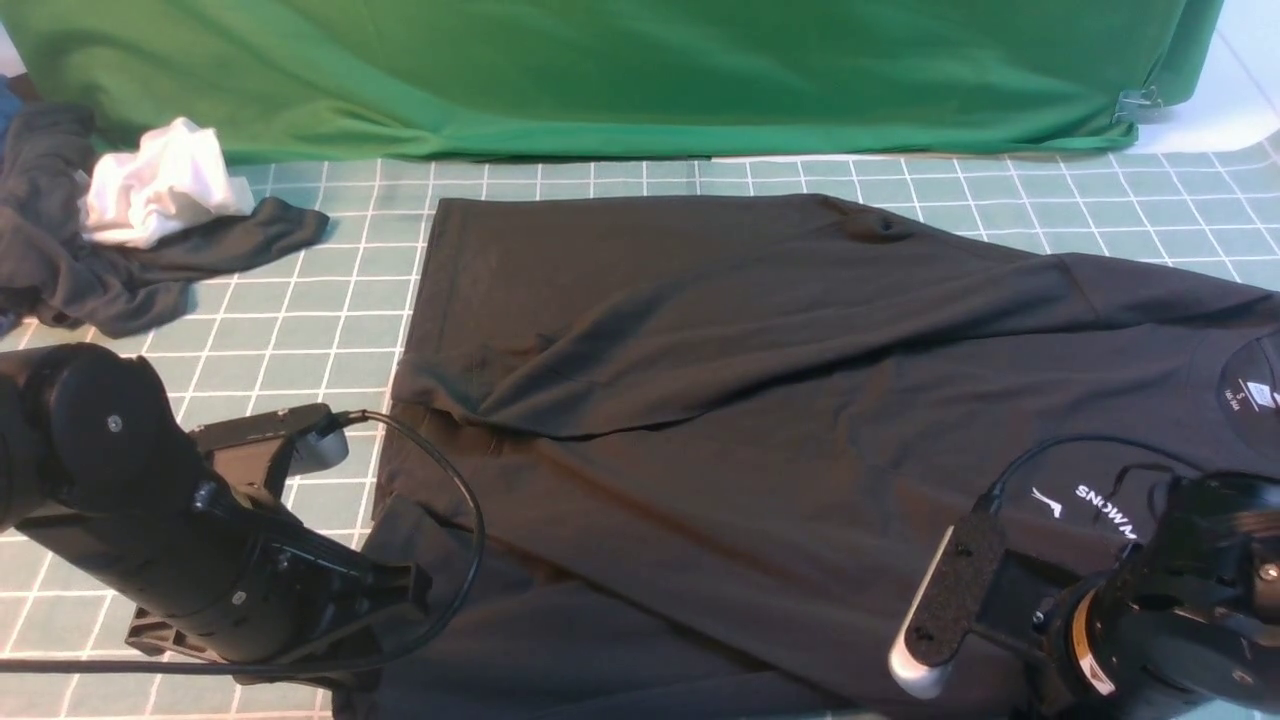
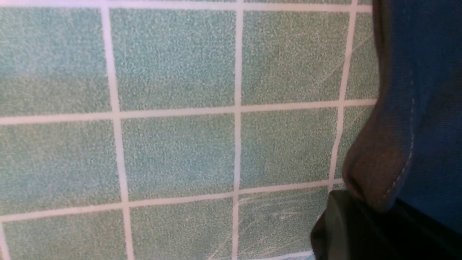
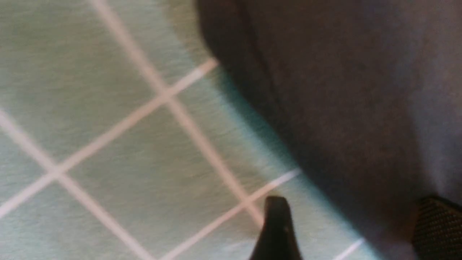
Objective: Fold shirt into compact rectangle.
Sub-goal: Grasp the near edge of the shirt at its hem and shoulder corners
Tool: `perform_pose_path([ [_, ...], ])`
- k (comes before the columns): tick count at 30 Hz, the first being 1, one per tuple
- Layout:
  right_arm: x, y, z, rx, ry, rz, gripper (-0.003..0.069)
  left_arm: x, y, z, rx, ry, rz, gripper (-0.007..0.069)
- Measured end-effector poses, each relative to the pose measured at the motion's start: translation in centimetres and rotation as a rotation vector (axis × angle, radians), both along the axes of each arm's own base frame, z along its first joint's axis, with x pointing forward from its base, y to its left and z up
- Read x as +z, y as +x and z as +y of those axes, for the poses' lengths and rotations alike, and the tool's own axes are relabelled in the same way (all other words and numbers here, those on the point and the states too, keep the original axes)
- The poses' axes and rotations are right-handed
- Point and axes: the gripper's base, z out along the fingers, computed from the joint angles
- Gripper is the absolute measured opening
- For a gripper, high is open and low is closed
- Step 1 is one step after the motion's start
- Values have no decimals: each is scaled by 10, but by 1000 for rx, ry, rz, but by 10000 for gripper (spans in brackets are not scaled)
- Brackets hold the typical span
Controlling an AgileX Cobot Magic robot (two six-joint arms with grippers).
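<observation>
The black shirt [image 1: 700, 400] lies spread on the gridded mat, neck label [image 1: 1250, 395] to the right and white logo [image 1: 1100, 505] near my right arm. Its far sleeve is folded across the body. My left gripper [image 2: 364, 220] is at the shirt's near left hem corner, and the stitched hem [image 2: 400, 173] folds down into its jaws, so it looks shut on the cloth. One dark finger [image 2: 335, 224] shows; the other is hidden. My right gripper [image 3: 355, 216] is open, straddling the shirt's edge [image 3: 325, 126] just above the mat. That view is blurred.
A dark grey garment [image 1: 60, 260] with a white cloth [image 1: 160, 195] on it lies at the far left. A bright green cloth [image 1: 600, 70] drapes along the back, held by a clip [image 1: 1140, 105]. The teal gridded mat [image 1: 330, 330] is bare left of the shirt.
</observation>
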Motion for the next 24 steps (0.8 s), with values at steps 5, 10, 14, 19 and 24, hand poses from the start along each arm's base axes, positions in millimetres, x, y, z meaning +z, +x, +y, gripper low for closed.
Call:
perform_pose_path([
  [5, 10, 9, 6, 14, 3, -31, 453, 0, 0, 0, 0, 0, 0, 13],
  [10, 2, 10, 8, 22, -10, -10, 452, 0, 0, 0, 0, 0, 1, 13],
  [14, -3, 12, 10, 26, -17, 2, 449, 0, 0, 0, 0, 0, 1, 13],
  [19, -4, 14, 12, 52, -2, -11, 279, 0, 0, 0, -2, 0, 2, 13],
  [24, 1, 16, 13, 50, -21, -2, 62, 11, 1, -1, -51, -2, -2, 13],
])
